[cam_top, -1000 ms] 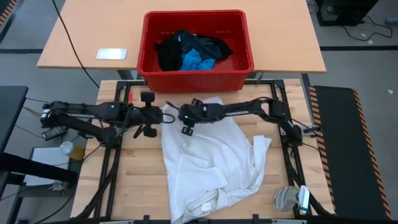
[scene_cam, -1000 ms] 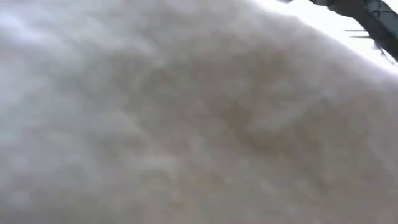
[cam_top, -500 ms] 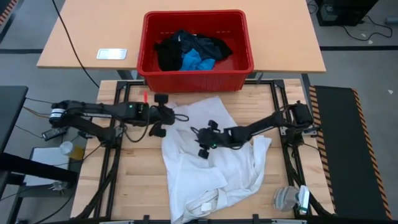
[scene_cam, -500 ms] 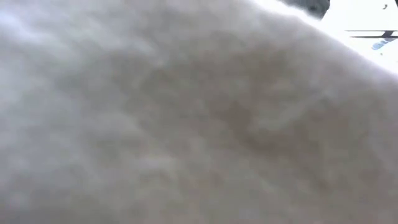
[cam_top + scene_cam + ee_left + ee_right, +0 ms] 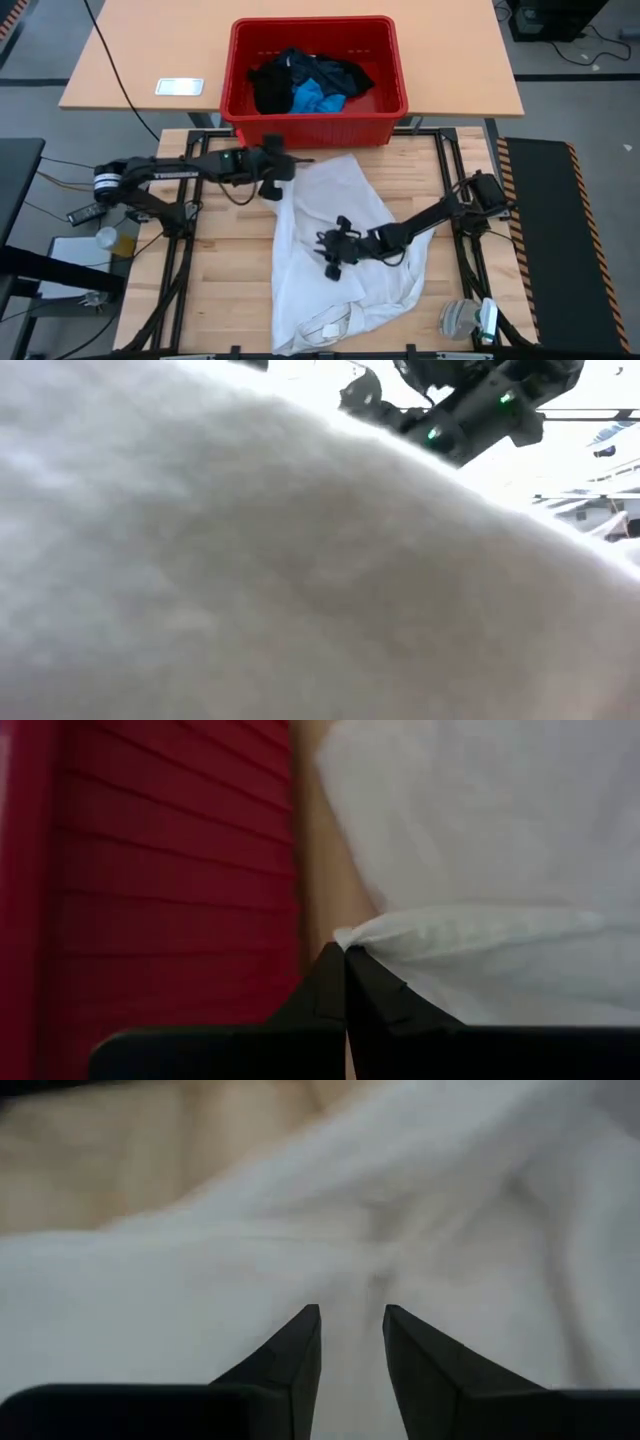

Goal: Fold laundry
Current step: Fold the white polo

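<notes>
Since a second ago, left claw [image 5: 277,178] shifted rightward to upper centre, clamped together on white shirt [image 5: 345,255] edge beside red crate [image 5: 318,122], right claw [image 5: 330,250] slid down to mid-frame, slightly apart over shirt, bare surface [image 5: 225,280] open at lower left.

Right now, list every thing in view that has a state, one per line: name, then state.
White cloth shirt: spread crumpled on the wooden table, unfolded.
Left gripper: shut on the white cloth shirt's edge near the crate.
Right gripper: fingers apart, over the shirt's middle.
Red plastic crate: upright, open-topped, holding clothes.
Black garments: heaped in the crate.
Bright blue cloth piece: bunched among them.
</notes>
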